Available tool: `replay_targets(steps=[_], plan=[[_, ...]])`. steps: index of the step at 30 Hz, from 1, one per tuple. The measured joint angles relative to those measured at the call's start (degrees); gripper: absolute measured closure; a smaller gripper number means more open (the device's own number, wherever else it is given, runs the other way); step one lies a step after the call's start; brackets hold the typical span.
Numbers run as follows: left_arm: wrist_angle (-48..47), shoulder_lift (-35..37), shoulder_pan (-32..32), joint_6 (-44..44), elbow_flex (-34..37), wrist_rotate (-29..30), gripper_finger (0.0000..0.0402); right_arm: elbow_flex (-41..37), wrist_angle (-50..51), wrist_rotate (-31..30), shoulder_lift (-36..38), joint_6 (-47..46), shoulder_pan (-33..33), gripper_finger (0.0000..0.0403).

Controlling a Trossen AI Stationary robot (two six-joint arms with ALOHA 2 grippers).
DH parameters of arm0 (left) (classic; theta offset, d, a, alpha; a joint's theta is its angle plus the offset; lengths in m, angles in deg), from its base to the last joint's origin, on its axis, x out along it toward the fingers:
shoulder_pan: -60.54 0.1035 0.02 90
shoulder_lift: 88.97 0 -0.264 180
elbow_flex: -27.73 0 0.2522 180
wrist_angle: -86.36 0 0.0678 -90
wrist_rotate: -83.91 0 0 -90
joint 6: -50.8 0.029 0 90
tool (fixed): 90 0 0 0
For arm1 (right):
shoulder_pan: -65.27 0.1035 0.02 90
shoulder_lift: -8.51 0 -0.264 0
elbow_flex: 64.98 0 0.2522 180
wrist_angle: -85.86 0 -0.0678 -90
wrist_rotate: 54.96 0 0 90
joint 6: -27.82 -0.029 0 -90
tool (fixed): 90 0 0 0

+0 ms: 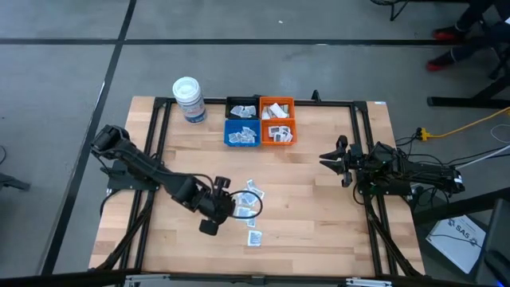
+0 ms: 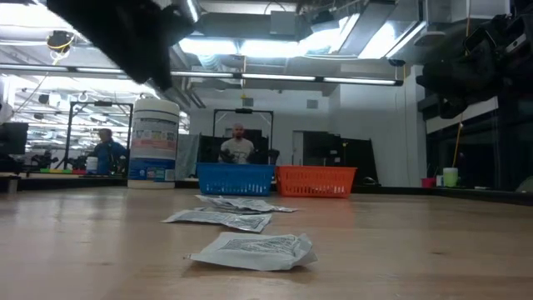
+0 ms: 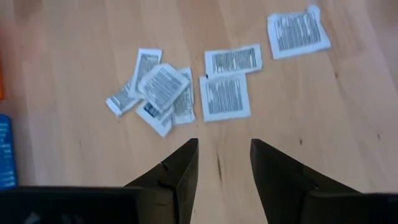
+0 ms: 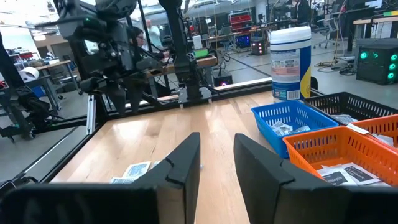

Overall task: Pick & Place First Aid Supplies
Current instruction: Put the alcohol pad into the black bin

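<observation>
Wood table [image 1: 319,207]: sachets [image 3: 227,84] scattered; left gripper [image 3: 224,165] spread, empty; right gripper [image 4: 216,158] parted; background persons, blurry.

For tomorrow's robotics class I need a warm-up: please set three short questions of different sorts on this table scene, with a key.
1. True or false: the left gripper holds one of the small flat white sachets.
2. Which bin stands beside the small blue plastic bin, on the side nearer the right arm? A black, B orange, C green.
3. Fill in: the white cylindrical tub with a lid stands ___ on the wooden table.

Key: 1 false, its fingers are apart above the bare wood, with the sachets ahead. 2 B, the small orange plastic bin. 3 upright.
</observation>
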Motion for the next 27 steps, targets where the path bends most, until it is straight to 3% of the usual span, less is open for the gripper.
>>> replay_targets(steps=[8,17,27], plan=[[2.76,-1.49,-1.11,-3.61,2.97,0.1,0.0261,0.0,0.0,0.01,-0.01,0.01,-0.02,0.0303],[11.21,-9.62,-0.58,-1.95,2.94,0.12,0.0261,-0.02,0.0,-0.01,-0.01,0.01,-0.02,0.0303],[13.36,-18.64,0.7,0.08,-1.91,-0.33,0.0261,-0.01,0.0,0.01,-0.01,0.01,-0.02,0.0303]])
